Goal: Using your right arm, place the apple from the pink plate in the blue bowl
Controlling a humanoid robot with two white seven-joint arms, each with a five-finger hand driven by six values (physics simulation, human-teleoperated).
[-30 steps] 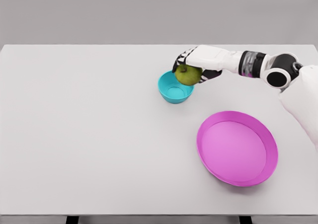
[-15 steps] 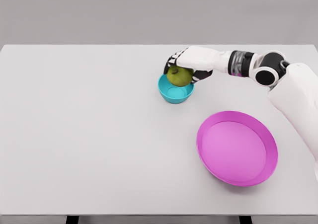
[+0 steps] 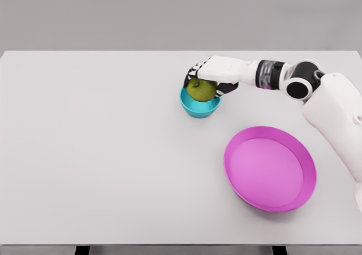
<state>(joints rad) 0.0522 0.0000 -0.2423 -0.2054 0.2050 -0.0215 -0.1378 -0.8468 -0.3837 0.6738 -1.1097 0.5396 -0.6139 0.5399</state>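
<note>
A: What do you have, big to small?

B: White table [image 3: 102, 153], round pink plate [image 3: 270, 168] with nothing on it, small blue bowl [image 3: 199, 102], green apple [image 3: 201, 89].

A: Progress?

B: You're nearly done. Your right hand [image 3: 210, 77] is curled around the apple, right over the bowl's mouth. Only the release is left, by my read.

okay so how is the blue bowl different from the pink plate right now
The blue bowl is small and deep; the pink plate is wide and shallow. The bowl has the apple, gripped by the right hand, at its rim; the plate holds nothing. Both sit upright on the table.
</note>
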